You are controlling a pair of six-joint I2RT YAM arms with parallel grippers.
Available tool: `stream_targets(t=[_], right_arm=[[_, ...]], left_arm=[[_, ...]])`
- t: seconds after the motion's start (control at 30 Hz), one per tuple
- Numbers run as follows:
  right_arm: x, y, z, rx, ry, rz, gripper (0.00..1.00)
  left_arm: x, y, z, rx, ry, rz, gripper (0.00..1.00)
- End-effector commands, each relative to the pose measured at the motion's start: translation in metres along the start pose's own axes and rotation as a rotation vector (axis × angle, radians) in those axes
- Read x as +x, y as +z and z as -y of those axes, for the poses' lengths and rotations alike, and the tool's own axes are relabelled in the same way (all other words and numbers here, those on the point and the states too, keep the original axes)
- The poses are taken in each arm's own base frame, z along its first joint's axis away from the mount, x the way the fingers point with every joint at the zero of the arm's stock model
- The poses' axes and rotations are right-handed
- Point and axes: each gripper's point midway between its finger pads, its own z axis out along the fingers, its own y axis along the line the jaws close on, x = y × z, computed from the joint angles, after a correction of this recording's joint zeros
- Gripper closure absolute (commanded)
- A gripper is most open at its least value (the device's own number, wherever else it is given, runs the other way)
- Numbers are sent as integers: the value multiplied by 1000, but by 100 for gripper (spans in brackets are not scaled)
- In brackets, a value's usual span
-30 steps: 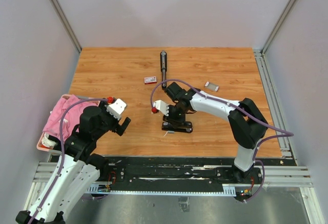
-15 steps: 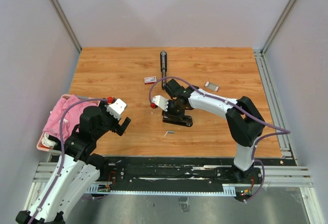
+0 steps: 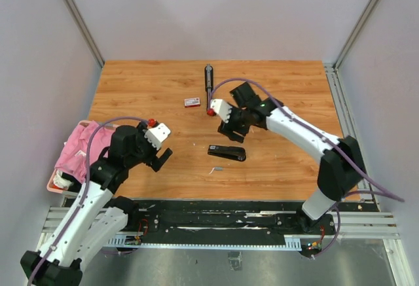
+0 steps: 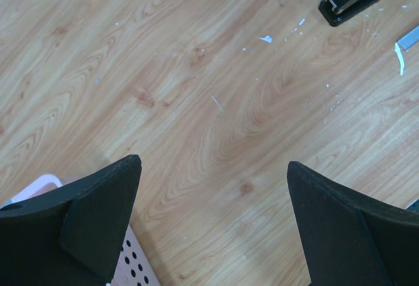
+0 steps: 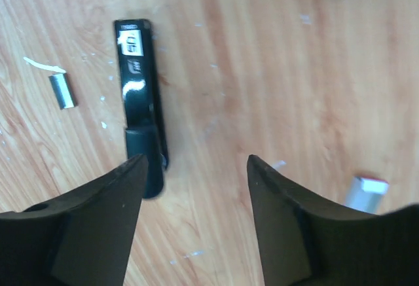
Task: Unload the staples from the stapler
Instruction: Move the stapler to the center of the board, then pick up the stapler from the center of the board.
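Top external: left claw point(image 3: 161, 160) and right claw point(image 3: 230, 132) both spread, empty; staples point(image 3: 217, 169) lie beside the stapler point(image 3: 226, 152).

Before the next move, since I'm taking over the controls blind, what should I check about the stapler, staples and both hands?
1. The right hand is empty: ok, open above the table, nothing between its fingers.
2. The left hand is empty: ok, open over bare wood.
3. The stapler is free: ok, lying flat, touched by neither hand.
4. Staples are out: ok, a staple strip lies beside the stapler.
5. The stapler is fully emptied: cannot tell, its inside is hidden.
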Motion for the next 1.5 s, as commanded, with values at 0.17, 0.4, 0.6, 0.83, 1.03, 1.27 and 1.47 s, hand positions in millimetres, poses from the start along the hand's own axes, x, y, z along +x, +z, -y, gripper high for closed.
stream_targets(t=[0.17,0.4,0.6,0.83,1.03,1.27,1.47], right_arm=[[43,-82,33,106,235,196,33],[69,-102,52,97,416,335,31],[81,-111,62,143,435,358,31],[96,-122,78,243,470,361,31],[103,-128,84,277,502,368,31],[106,-133,84,281,518,386,31],[110,-135,87,292,534,390,31]], left_arm=[[-76,25,-7,171,125,36,2],[-122,71,29,347,211,24,2],[-140,112,70,462,296,-15,2],[-135,144,130,562,418,-90,2],[-114,167,166,566,510,-174,2],[-107,189,182,557,577,-208,2],[-101,202,195,612,607,-227,1]])
